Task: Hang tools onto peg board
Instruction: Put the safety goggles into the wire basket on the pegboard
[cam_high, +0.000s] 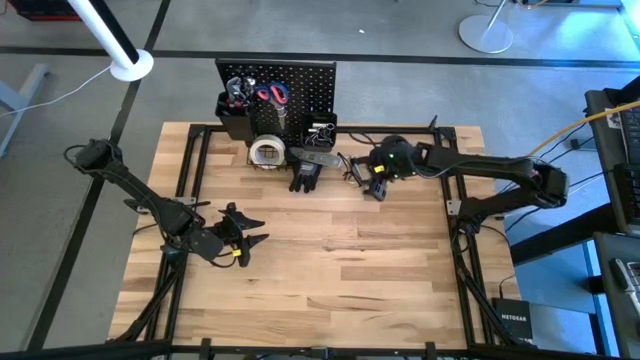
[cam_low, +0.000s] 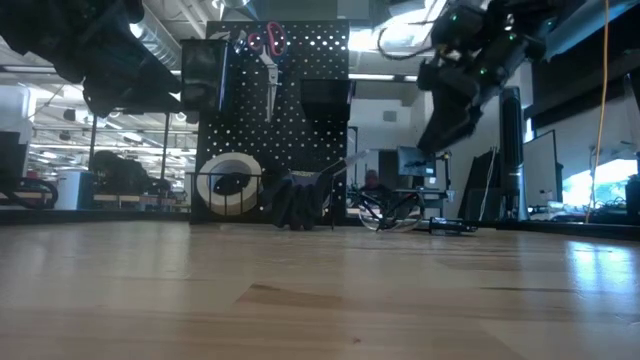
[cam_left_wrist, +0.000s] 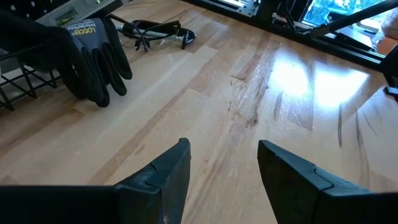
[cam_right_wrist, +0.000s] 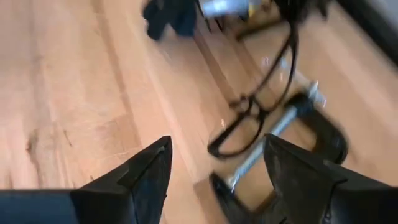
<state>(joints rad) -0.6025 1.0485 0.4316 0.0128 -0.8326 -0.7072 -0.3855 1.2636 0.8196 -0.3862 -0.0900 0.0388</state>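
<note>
Tools mostly sit at the far edge of the table (cam_high: 330, 270), on or below the peg board (cam_high: 300, 85), which stands upright at the far middle. Going left to right, the left gripper (cam_high: 245, 238) hovers over the near-left part of the table, fingers spread and holding nothing; bare wood shows between its fingers (cam_left_wrist: 163, 174) in the left wrist view. On the board, a black bin (cam_high: 236, 115) at the left holds tools with red and dark handles; which tools cannot be told. Red-handled scissors (cam_high: 272, 95) hang just right of it. Below, a wire basket (cam_low: 228, 187) holds the pale tape roll (cam_high: 267, 152). Right of the roll, black gloves (cam_high: 305, 177) droop from the basket's edge down to the table. A small bin (cam_high: 321, 131) above them holds something pale, unclear. Further right, dark-framed glasses (cam_right_wrist: 258, 109) and a C-clamp (cam_right_wrist: 292, 134) lie on the wood, touching. The right gripper (cam_high: 374, 187) hangs over them, fingers wide apart and empty.
</note>
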